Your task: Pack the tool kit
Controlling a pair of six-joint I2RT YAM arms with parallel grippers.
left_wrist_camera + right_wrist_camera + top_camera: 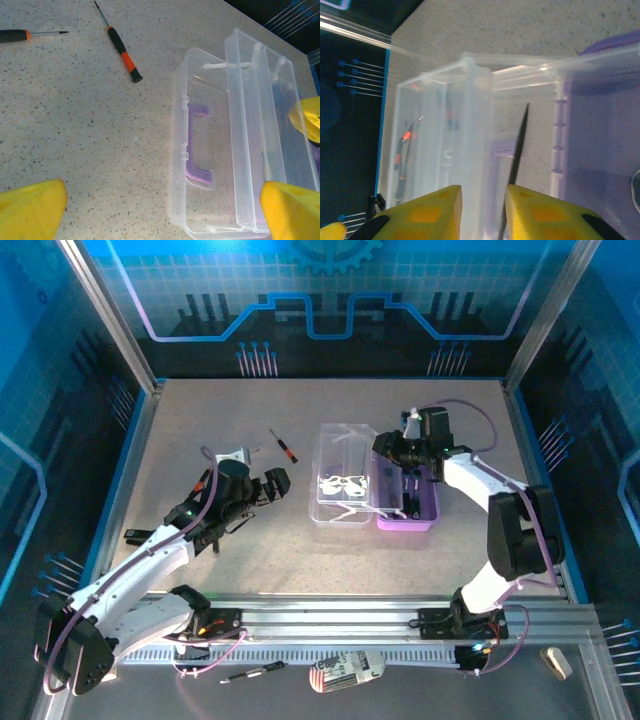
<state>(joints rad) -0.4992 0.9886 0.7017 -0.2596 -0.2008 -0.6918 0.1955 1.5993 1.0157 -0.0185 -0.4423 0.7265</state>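
tool kit (340, 452) open flat at middle of worktop (210, 420), clear lid left, purple base right. right hand (483, 212) over the base, fingers slightly parted, thin dark shaft in the gap; gripping or freed, cannot tell. loose screwdriver (284, 446) just beyond wide-open left hand (258, 498), nearer that arm, long axis diagonal. left wrist view adds a second screwdriver (15, 35) further left.

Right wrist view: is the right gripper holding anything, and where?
Nothing clamped: the right gripper stands open, and a thin black screwdriver shaft merely runs alongside one finger.
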